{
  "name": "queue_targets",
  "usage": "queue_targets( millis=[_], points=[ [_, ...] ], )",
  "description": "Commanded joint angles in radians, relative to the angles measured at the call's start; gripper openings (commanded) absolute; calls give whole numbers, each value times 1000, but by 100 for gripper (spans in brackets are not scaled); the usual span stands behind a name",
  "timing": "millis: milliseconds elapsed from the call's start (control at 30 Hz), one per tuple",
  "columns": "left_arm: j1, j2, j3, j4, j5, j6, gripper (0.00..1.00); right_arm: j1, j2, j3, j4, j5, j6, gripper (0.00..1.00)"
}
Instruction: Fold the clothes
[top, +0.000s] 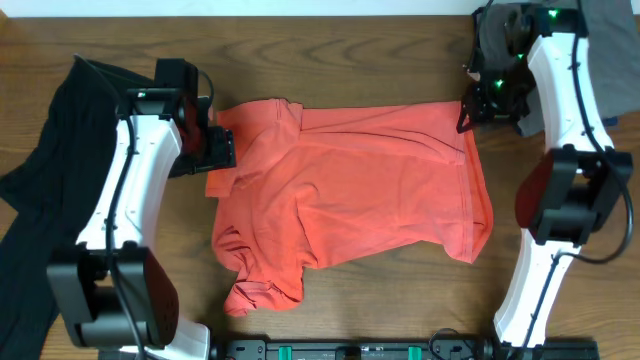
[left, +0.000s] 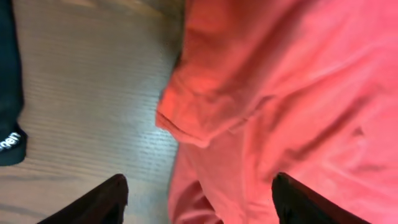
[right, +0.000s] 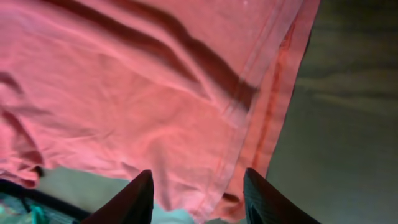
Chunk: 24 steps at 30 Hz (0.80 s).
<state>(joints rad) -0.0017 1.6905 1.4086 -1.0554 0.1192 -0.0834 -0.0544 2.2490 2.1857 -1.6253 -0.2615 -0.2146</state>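
The red-orange T-shirt lies spread but wrinkled at the centre of the table, no lettering showing; the black garment is heaped at the left side, beyond the left arm. The step in hand appears to be spreading the shirt: the left gripper is wide open over the sleeve-side edge, and the right gripper has its fingers parted over the far hem corner, neither clamping cloth. The next move calls for lowering the left gripper onto the edge and closing on the fabric, while the right moves away
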Motion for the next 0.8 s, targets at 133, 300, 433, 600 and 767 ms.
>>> queue_targets(
  millis=[133, 300, 433, 600, 767],
  points=[
    [2, -237, 48, -148, 130, -121, 78, 32, -333, 7, -74, 0, 102, 56],
    [2, -317, 4, -265, 65, -198, 79, 47, -521, -106, -73, 153, 285, 65],
    [2, -366, -106, -275, 29, -283, 79, 49, -659, -315, -36, 186, 382, 64],
    [2, -425, -294, -227, 31, -402, 78, 50, -813, -661, 149, 182, 483, 60],
    [-37, -453, -497, -119, 128, -457, 69, 50, -857, -883, 317, 148, 495, 59]
  ],
)
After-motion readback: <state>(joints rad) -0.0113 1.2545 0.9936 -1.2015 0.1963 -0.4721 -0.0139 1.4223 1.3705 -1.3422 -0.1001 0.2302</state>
